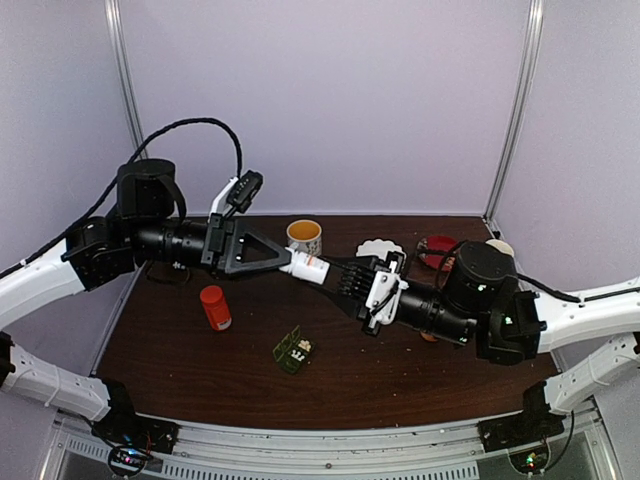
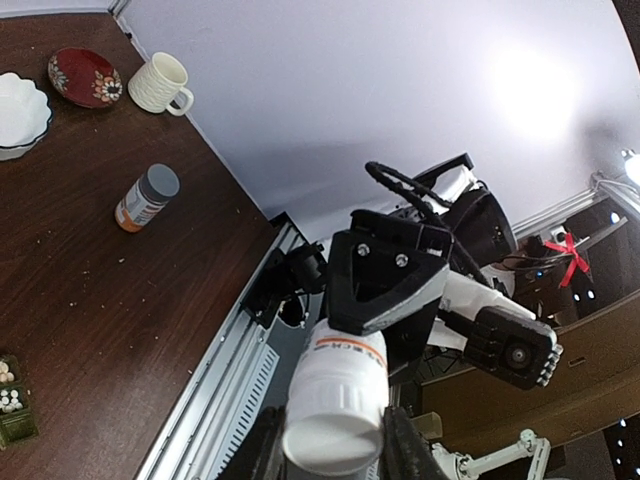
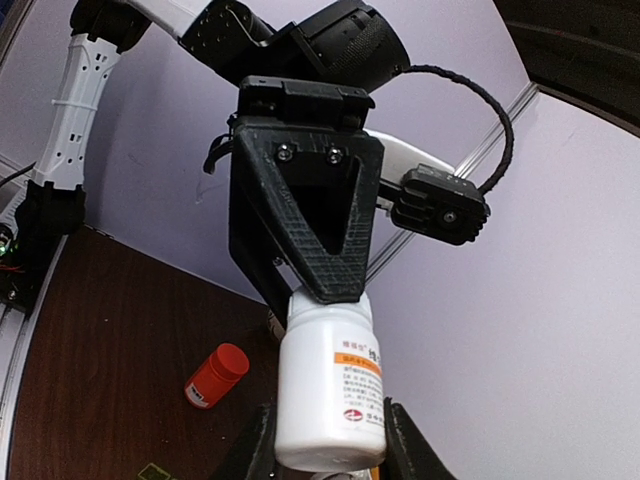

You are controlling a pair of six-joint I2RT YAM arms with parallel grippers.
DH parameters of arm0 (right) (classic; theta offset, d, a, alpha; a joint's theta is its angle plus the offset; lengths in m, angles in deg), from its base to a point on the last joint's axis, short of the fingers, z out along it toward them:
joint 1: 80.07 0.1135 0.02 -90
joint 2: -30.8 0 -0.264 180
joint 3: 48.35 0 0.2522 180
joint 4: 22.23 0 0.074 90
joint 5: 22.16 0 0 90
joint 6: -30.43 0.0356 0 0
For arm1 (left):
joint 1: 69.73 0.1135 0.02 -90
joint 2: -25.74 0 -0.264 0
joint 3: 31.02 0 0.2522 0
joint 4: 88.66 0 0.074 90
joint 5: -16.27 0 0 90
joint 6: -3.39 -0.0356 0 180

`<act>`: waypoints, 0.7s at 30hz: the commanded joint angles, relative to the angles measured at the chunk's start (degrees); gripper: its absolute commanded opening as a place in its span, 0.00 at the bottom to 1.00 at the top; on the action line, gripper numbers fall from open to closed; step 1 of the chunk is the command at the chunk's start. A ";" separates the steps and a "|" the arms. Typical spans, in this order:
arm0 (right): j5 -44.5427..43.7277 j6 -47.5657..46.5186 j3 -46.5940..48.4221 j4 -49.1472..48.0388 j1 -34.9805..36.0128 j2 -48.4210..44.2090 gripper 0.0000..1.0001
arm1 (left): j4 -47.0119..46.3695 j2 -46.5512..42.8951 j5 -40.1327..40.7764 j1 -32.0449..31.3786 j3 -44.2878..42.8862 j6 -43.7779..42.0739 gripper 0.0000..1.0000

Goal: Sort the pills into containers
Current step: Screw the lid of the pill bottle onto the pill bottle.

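Note:
A white pill bottle (image 1: 308, 267) with an orange-banded label hangs level above the table between both arms. My left gripper (image 1: 292, 262) is shut on its ribbed white cap (image 2: 335, 425). My right gripper (image 1: 336, 276) is shut on the bottle's body near the base (image 3: 328, 420). The dark green pill box (image 1: 293, 350) lies open on the table below, with small white pills (image 1: 302, 347) in one compartment. The box also shows at the left edge of the left wrist view (image 2: 14, 405).
A red-orange bottle (image 1: 214, 307) with a matching cap stands left of the pill box. An orange bottle with a grey cap (image 2: 146, 198) stands on the table. At the back are a mug (image 1: 304, 237), a white bowl (image 1: 380, 247) and a red plate (image 1: 438, 248).

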 commanded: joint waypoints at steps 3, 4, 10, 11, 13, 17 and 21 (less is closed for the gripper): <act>11.83 18.89 4.82 0.74 -1.95 0.59 0.00 | -1.23 -0.06 -1.42 -0.88 -1.17 -10.94 0.27; 14.73 22.73 5.43 0.46 -2.53 0.51 0.00 | -0.88 0.23 -1.59 -0.86 -1.62 -14.25 0.28; 25.49 41.02 11.21 5.55 -5.61 1.76 0.00 | 6.82 5.15 -2.69 -0.82 -9.27 -36.75 0.25; 26.83 44.17 11.70 6.14 -6.01 1.74 0.00 | 7.55 5.66 -1.05 -0.82 -10.03 -39.54 0.24; 29.07 48.11 11.72 6.18 -6.56 1.45 0.00 | 8.03 6.17 1.70 -0.81 -10.84 -45.96 0.23; 32.11 55.34 10.04 3.42 -7.87 0.37 0.00 | 8.00 6.28 4.40 -0.82 -11.49 -57.63 0.23; 35.48 62.42 8.15 -1.26 -8.73 -0.29 0.00 | 9.67 7.11 6.70 -0.86 -13.41 -65.74 0.22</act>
